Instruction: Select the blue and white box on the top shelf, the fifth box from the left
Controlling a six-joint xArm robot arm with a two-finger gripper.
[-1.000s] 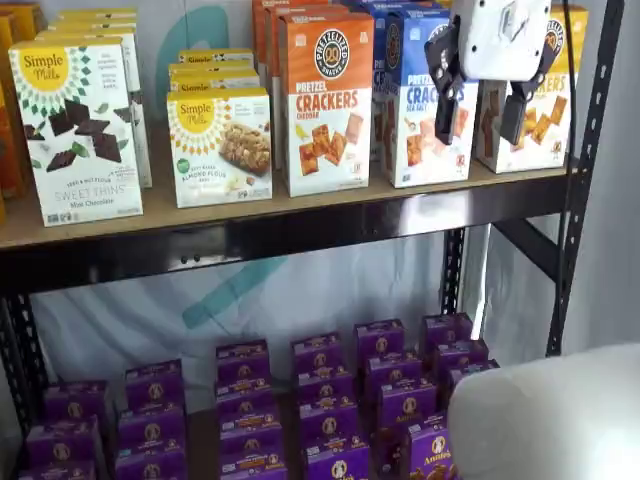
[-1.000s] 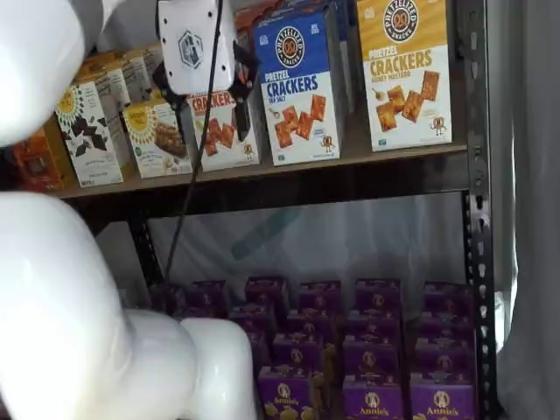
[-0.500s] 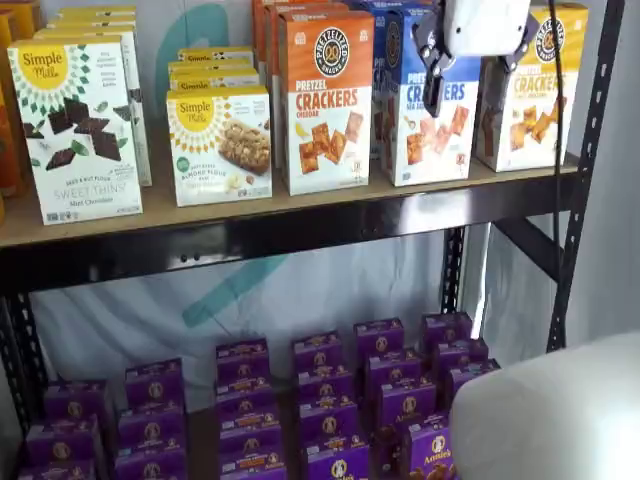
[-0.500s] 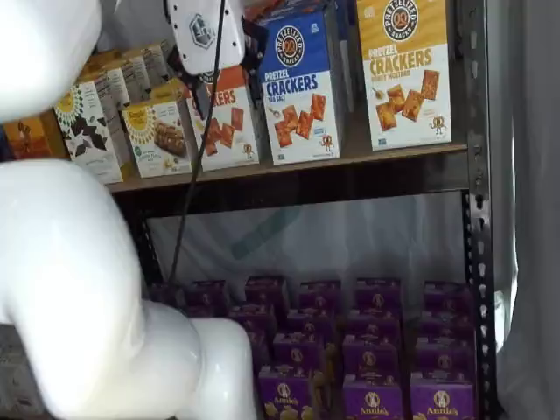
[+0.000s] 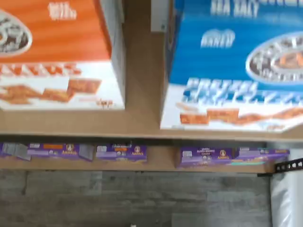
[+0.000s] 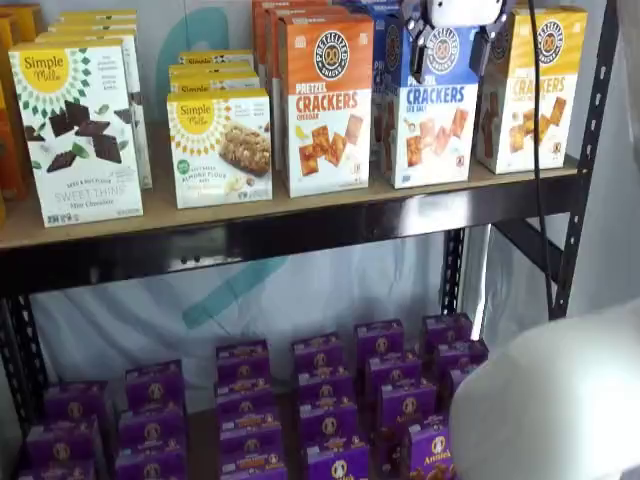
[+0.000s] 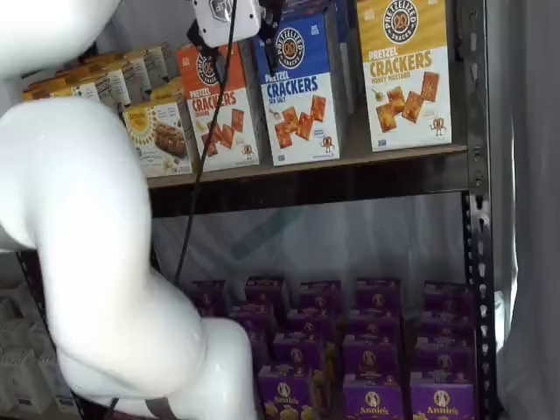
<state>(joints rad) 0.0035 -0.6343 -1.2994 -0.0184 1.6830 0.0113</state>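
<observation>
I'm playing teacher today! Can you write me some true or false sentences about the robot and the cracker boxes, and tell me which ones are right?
1. The blue and white box stands on the top shelf. True.
2. The gripper is squeezing the blue and white box. False: in a shelf view its two black fingers hang apart in front of the box's top, open, holding nothing.
3. An orange cracker box stands right beside the blue and white box. True.
4. The small boxes on the lower level are green. False: they are purple.
5. The blue and white box has tipped over. False: it stands upright in both shelf views.
</observation>
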